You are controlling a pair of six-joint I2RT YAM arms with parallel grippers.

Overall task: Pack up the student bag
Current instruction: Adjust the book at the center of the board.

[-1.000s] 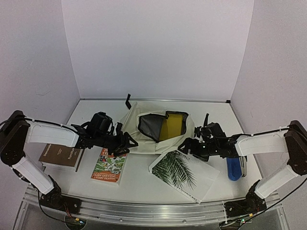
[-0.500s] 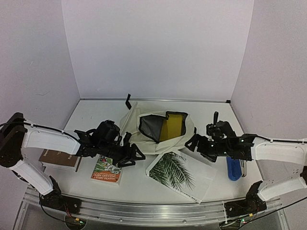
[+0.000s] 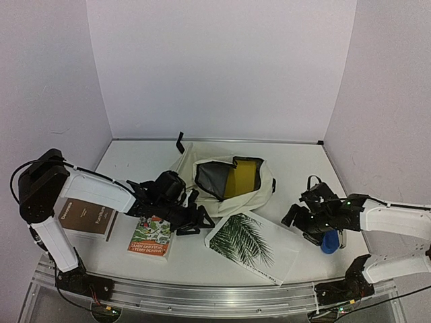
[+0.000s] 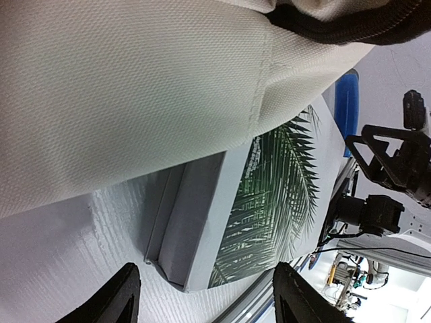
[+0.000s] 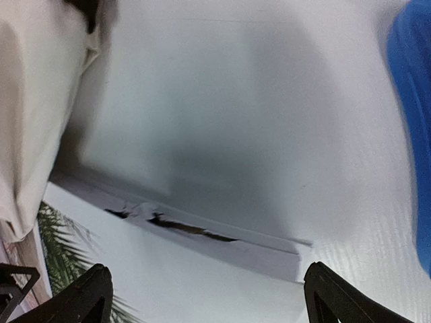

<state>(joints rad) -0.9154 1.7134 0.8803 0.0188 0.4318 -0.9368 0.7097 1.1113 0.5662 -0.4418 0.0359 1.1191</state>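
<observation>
Right now the bag (image 3: pixel 225 182) lies unzipped on the tabletop (image 3: pixel 296 168), toward twelve o'clock. At its seven o'clock the left gripper (image 3: pixel 196 225), jaws parted, holds nothing; at four o'clock the right gripper (image 3: pixel 296 227), spread wide, likewise.

Left arm (image 3: pixel 94 192) stretched out low, reaching inward toward centre. left gripper (image 3: pixel 195 219) at its tip, jaws parted, nothing between fingers (image 4: pixel 114 303). Right arm (image 3: pixel 397 219) folded at elbow, forearm lying low, pointing inward. right gripper (image 3: pixel 296 222) spread wide, empty. Two grippers well apart.
</observation>
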